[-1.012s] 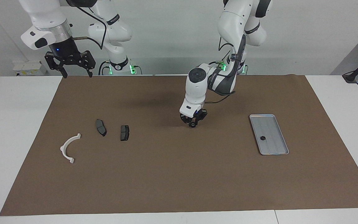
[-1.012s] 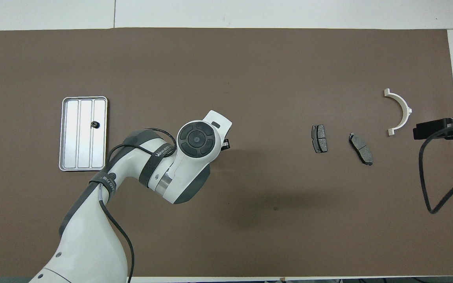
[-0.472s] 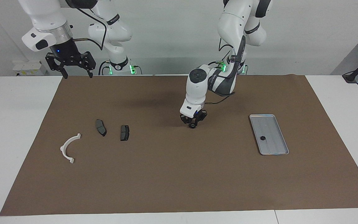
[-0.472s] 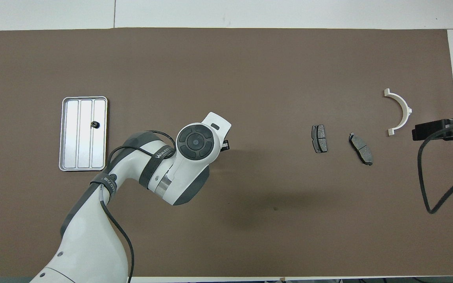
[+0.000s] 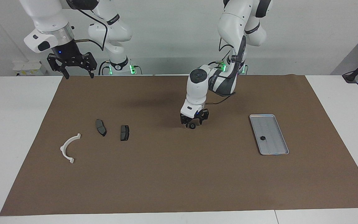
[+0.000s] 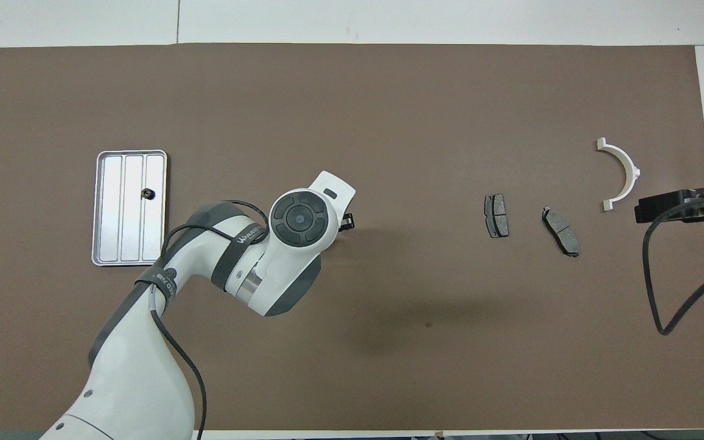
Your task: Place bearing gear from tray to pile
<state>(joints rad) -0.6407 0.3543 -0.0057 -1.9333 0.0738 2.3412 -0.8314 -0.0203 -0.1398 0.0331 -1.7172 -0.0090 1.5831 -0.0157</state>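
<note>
1. Directly under the left gripper (image 5: 193, 123), a small dark ring-shaped bearing gear (image 5: 192, 126) is seen on the brown mat (image 5: 179, 174), between the fingertips and just below them.
2. The fingers are spread apart to either side of the gear; whether either finger touches it cannot be told.
3. In the overhead view the gear is hidden under the left arm's wrist, and only a dark edge of the left gripper (image 6: 346, 222) is seen.
4. A second small dark gear (image 5: 263, 137) is seen in the tray (image 5: 280, 132), which lies toward the left arm's end of the table.
5. The pile lies well apart, toward the right arm's end: two dark brake pads (image 5: 124, 132) (image 5: 101, 127) and a white arc bracket (image 5: 69, 148).
6. The right gripper (image 5: 76, 74) is held high over the mat's edge near its base, fingers wide apart and empty; in the overhead view it is cut off at the edge.
</note>
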